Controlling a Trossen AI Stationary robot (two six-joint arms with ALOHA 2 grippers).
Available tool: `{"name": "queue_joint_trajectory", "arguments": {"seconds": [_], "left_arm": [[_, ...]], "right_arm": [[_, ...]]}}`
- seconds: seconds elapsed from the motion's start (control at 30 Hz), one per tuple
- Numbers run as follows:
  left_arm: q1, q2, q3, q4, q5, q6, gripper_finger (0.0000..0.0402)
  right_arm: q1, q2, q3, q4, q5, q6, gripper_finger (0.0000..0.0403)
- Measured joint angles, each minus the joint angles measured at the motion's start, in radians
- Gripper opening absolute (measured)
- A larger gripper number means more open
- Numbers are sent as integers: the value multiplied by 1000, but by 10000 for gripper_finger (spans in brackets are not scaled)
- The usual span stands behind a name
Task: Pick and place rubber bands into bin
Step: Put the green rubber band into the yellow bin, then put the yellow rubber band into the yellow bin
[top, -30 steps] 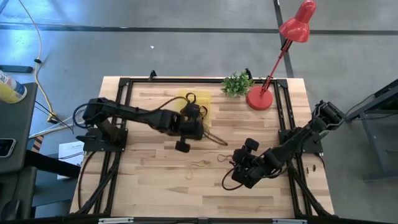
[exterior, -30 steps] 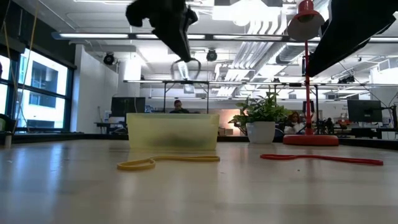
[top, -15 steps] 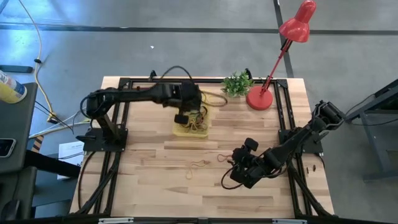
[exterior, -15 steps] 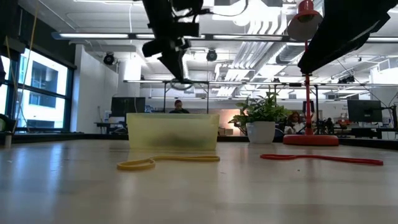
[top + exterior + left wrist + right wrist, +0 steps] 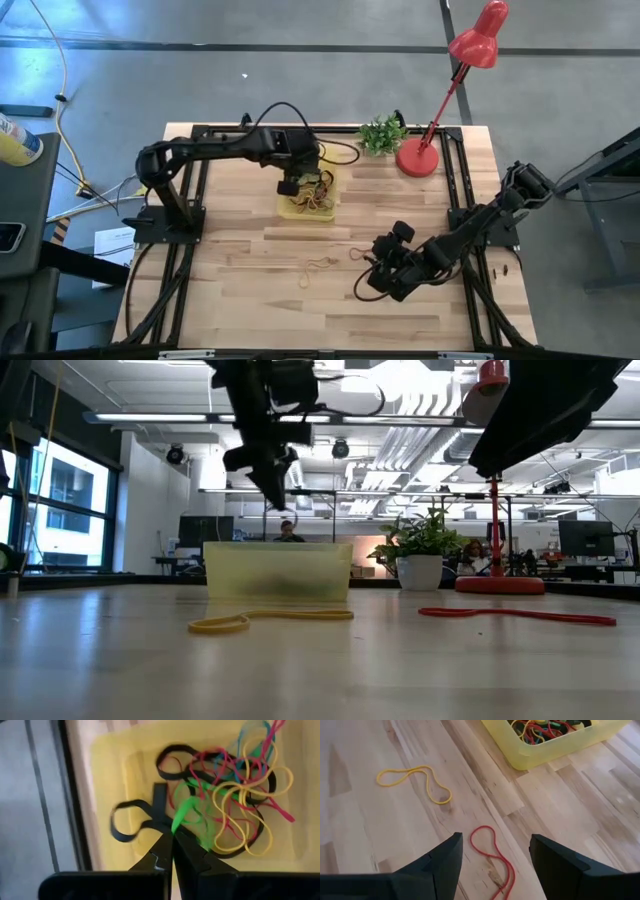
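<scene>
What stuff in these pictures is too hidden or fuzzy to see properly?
- Low view: the yellow bin has a cloudy wall that hides the rubber bands inside.
- Left wrist view: the left tool is shut on a green rubber band, but motion blurs that band's loop.
- Right wrist view: the red band is cut off by the picture's edge between the right tool's open fingers.

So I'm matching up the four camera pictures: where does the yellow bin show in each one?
High view: yellow bin at the table's far middle, under the left gripper.
Low view: mid-distance, left of centre.
Left wrist view: fills the picture, holding rubber bands.
Right wrist view: top right corner.
Shared landmark: the red band lying on the wood.
</scene>
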Motion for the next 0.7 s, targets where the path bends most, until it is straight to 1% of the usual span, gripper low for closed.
{"name": "queue_joint_trajectory", "arguments": {"seconds": [0.13, 0.27, 0.33, 0.5, 0.57, 0.63, 0.7], "left_arm": [[-1, 0, -68, 30, 4, -50, 2], [-1, 1, -112, 50, 82, -71, 26], [-1, 1, -116, 59, 104, -70, 49], [-9, 1, -117, 62, 102, -86, 123], [-13, -1, -117, 62, 121, -80, 150], [-23, -2, -117, 62, 127, -80, 173], [-37, -2, -113, 57, 155, -80, 188]], "right_arm": [[0, 0, 0, 8, 0, -1, 220], [-5, 0, 0, 8, 0, -2, 220], [-11, 0, 0, 8, 0, -3, 220], [-30, 0, 0, 18, -12, -8, 220], [-34, 0, 0, 23, -13, -9, 220], [-33, 0, 0, 25, -12, -11, 220], [-33, 0, 0, 27, -13, -11, 220]]}}
